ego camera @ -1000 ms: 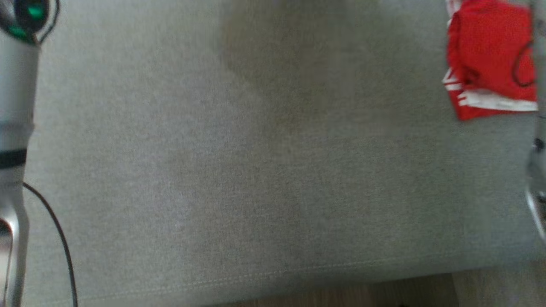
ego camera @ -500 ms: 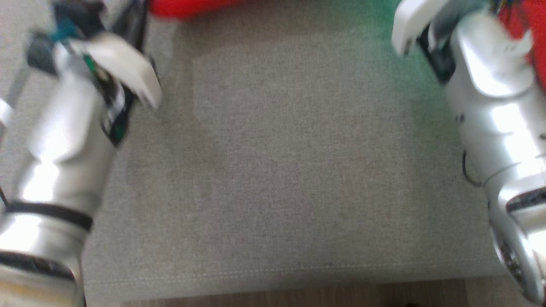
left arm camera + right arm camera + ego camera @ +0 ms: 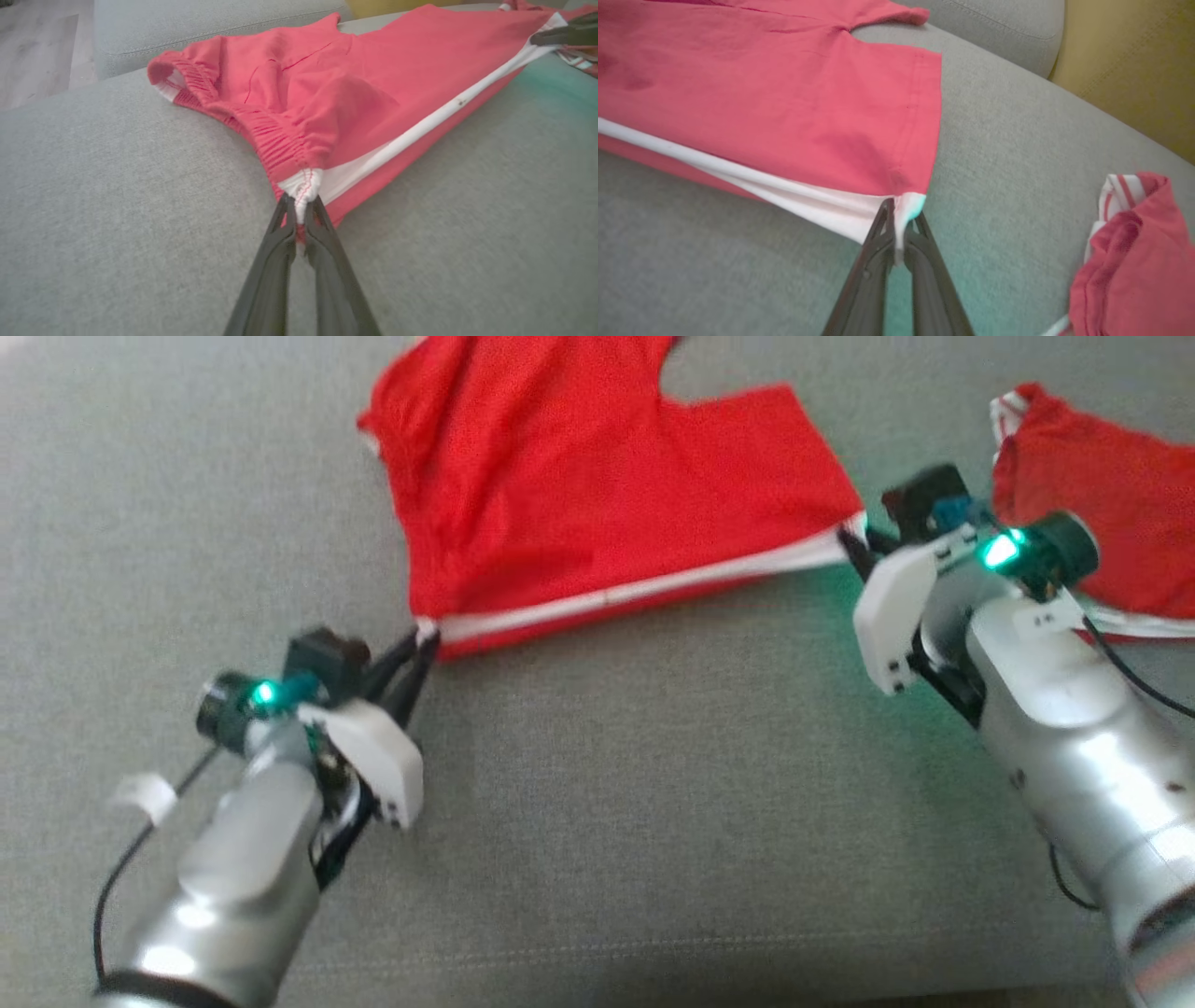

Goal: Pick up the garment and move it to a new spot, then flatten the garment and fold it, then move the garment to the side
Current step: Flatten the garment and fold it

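Since half a second ago my head camera has swung upward: the red garment [image 3: 597, 495] now shows nearly whole, spread on the grey sofa seat [image 3: 607, 803], its white stripe straight between my left end effector [image 3: 422, 644] and right end effector [image 3: 851, 543]. Left wrist view: left fingers [image 3: 275, 252] pressed together on the waistband corner. Right wrist view: right fingers [image 3: 868, 275] pressed together on the leg-hem corner; a second red garment [image 3: 1125, 261] lies folded nearby, apart.

The garment [image 3: 597, 495] is red shorts with a white side stripe and gathered waistband. It lies spread on a grey cushion [image 3: 607, 803], striped edge pulled straight.
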